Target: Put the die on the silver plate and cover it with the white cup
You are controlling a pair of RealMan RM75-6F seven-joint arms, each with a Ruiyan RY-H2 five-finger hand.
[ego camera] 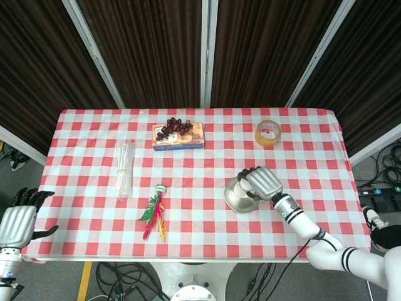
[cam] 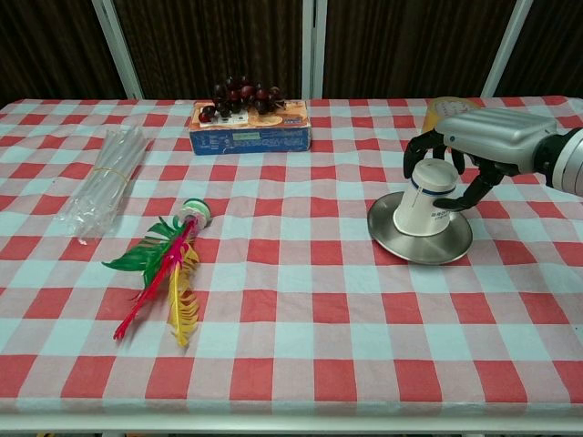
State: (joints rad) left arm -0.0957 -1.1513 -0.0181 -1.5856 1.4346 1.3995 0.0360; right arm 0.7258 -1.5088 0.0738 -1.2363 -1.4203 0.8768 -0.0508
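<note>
On the silver plate [cam: 414,244], right hand [cam: 474,150] grips upturned white cup [cam: 423,200].

What you can't see

The white cup [cam: 424,199] hides whatever sits under it, so you can't spot the die. Your left hand [ego camera: 17,221] is cut off by the edge.

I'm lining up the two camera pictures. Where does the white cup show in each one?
Head view: the white cup is right of centre, mostly hidden under the right hand.
Chest view: the cup stands upside down at mid-right on the silver plate.
Shared landmark: the silver plate beneath the cup.
</note>
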